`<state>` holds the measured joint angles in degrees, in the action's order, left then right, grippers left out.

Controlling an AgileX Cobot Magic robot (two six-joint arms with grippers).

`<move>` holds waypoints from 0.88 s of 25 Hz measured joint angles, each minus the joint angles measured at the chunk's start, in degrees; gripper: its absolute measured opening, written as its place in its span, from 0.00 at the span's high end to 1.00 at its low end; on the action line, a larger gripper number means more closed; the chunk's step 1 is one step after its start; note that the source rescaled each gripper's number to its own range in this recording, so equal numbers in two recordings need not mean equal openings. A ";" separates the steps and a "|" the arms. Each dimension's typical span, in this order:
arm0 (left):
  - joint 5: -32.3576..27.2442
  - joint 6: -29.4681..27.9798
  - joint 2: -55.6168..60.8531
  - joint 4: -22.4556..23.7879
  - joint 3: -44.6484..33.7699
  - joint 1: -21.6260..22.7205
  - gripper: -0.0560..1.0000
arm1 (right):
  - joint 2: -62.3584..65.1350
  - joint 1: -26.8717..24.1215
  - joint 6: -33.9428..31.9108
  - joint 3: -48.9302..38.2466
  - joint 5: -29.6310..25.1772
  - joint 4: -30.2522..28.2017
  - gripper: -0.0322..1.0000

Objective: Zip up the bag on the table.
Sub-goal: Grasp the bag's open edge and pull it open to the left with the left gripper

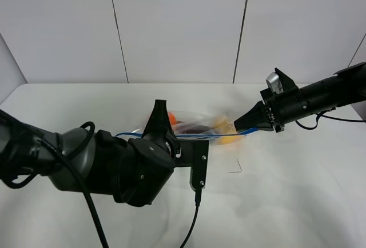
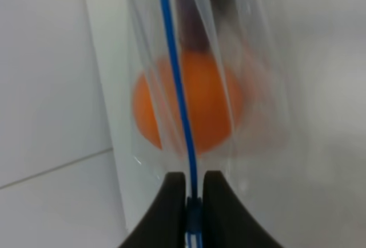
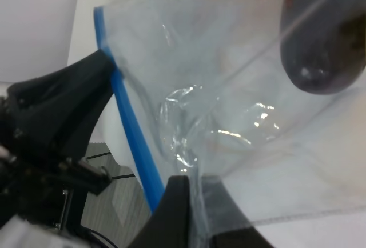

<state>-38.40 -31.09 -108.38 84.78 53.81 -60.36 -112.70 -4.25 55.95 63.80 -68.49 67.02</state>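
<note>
Fingers (image 2: 171, 202) of the left gripper (image 2: 194, 180) are pressed together on the blue zipper strip (image 2: 177, 88), with the strip running straight out from between the two black tips. From where I stand there is one bag (image 1: 200, 125), clear and crinkly, stretched between two grippers near the middle of the table (image 1: 286, 196).

Three toy pieces show through the plastic. An orange ball (image 2: 189, 102) is nearest the left gripper, a dark purple piece (image 3: 326, 48) comes next, and a yellow piece (image 1: 223, 125) sits toward the right end.

At that right end the right gripper (image 3: 195, 185) has its fingers (image 3: 174, 214) closed on a fold of the clear plastic at the bag's corner, just beside the strip and not on it. I cannot tell whether the bag touches the tabletop.

Behind the bag, a band of white table runs to the far edge, which meets the panelled wall (image 1: 177, 25). Wide bare table lies in front and off to the right. Two black cables hang from the left arm toward the near edge.
</note>
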 joint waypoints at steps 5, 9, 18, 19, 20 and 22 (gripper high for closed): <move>-0.18 0.00 0.53 -1.01 -1.53 2.49 0.95 | 0.00 0.00 -0.11 0.00 0.17 -0.02 0.97; -0.20 0.00 1.66 -1.75 -1.72 5.55 0.95 | 0.00 0.00 -0.11 0.00 0.17 0.03 0.97; -1.22 0.00 2.05 -2.83 -1.82 9.72 0.95 | 0.00 0.00 -0.15 0.00 0.33 0.03 0.97; -1.28 0.00 2.05 -2.97 -1.82 10.11 0.95 | 0.00 0.00 -0.15 0.00 0.33 0.03 0.97; -1.28 0.00 2.05 -3.03 -1.82 10.49 0.95 | 0.00 0.00 -0.15 0.00 0.33 0.03 0.97; -1.47 0.00 2.05 -3.14 -1.82 11.08 0.95 | 0.00 0.00 -0.15 0.00 0.33 0.03 0.97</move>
<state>-39.87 -31.09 -106.33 81.64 51.98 -49.28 -112.70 -4.25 55.80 63.80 -68.16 67.05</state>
